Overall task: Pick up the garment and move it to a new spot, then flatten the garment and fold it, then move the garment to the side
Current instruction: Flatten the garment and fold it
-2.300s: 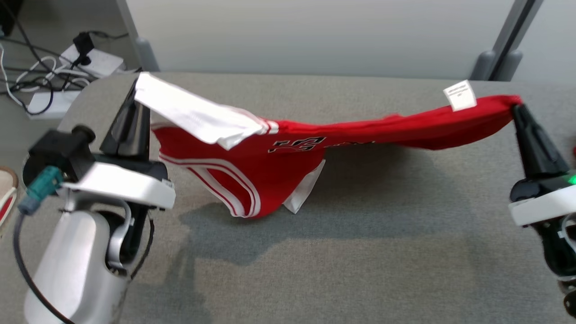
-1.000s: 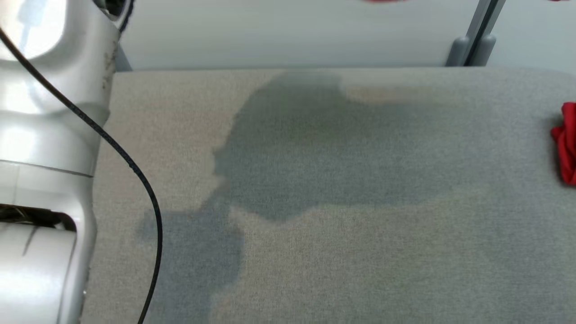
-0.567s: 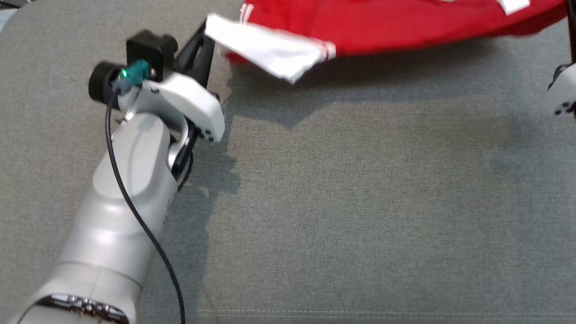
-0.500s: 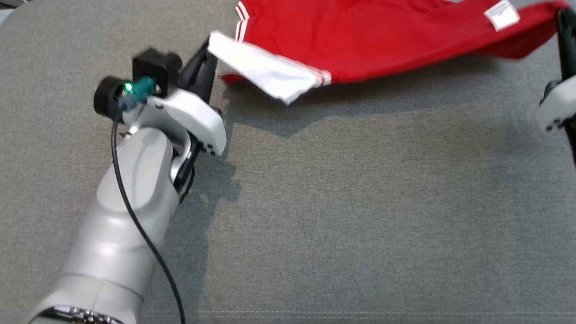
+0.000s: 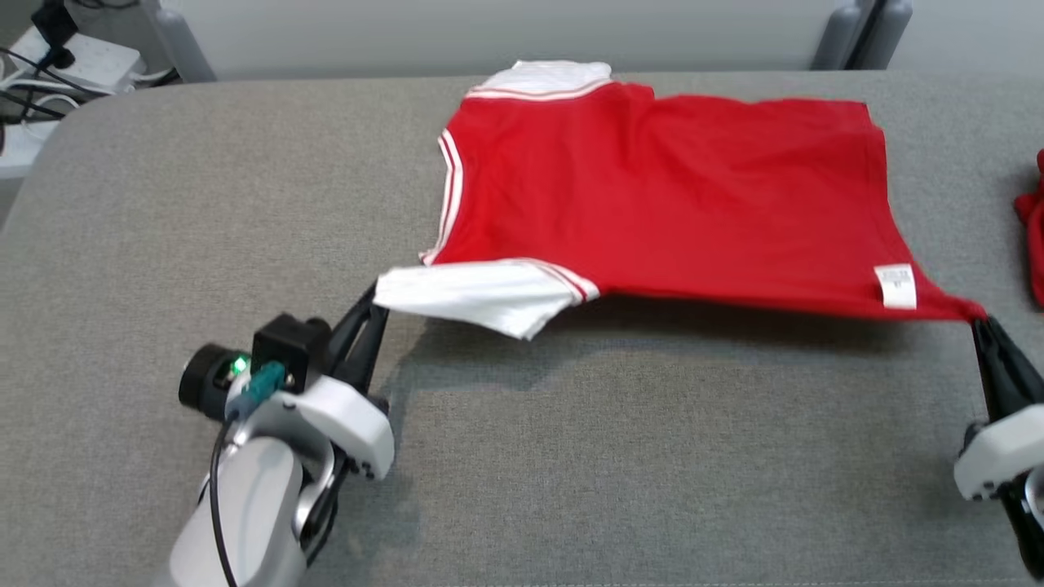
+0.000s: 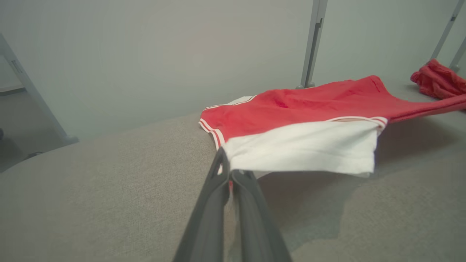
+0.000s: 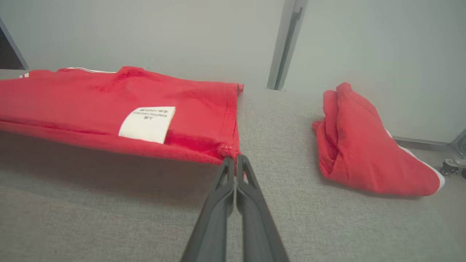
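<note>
Head view shows the red short-sleeved jersey with white sleeves and trim [image 5: 669, 196], earlier strung bunched in the air, now spread with its far half flat on the grey fabric surface [image 5: 620, 473] toward 12 o'clock. At 7 o'clock the left fingers [image 5: 364, 326] are clamped on a white sleeve. At 4 o'clock the right fingers [image 5: 991, 350] pinch the hem corner, so the near edge is still lifted. Flattening looks nearly done, and folding remains.
</note>
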